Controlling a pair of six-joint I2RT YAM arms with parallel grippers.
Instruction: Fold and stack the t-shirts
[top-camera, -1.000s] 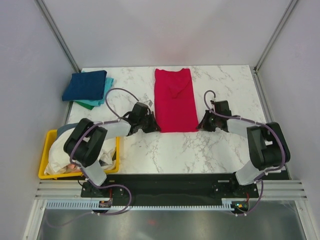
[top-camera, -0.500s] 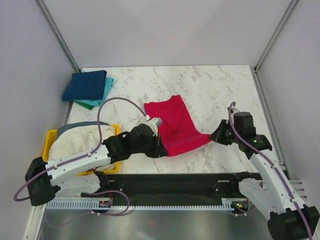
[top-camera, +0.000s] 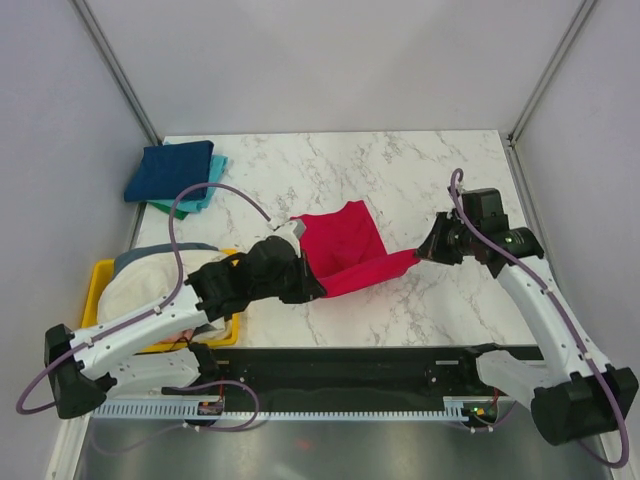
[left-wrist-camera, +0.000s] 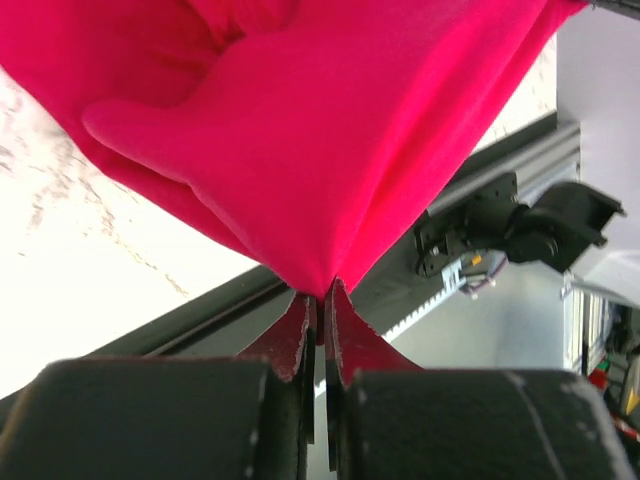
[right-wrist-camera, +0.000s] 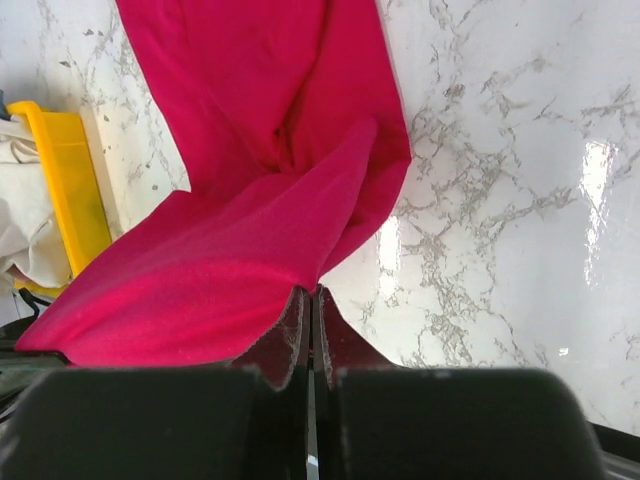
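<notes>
Left tool (top-camera: 306, 288), right tool (top-camera: 424, 252) clamp red t-shirt (top-camera: 345, 245) aloft.

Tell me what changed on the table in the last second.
The left end effector and right end effector, still shut on the near corners of the red t-shirt, rose and lifted that edge off the table. The shirt lay flat before; now it hangs between them, its far end dragged nearer. The folded navy t-shirt and yellow tray stayed put.

Left claw (top-camera: 318, 291) and right claw (top-camera: 423, 255) have lifted the red t-shirt (top-camera: 345, 245) partway up.
</notes>
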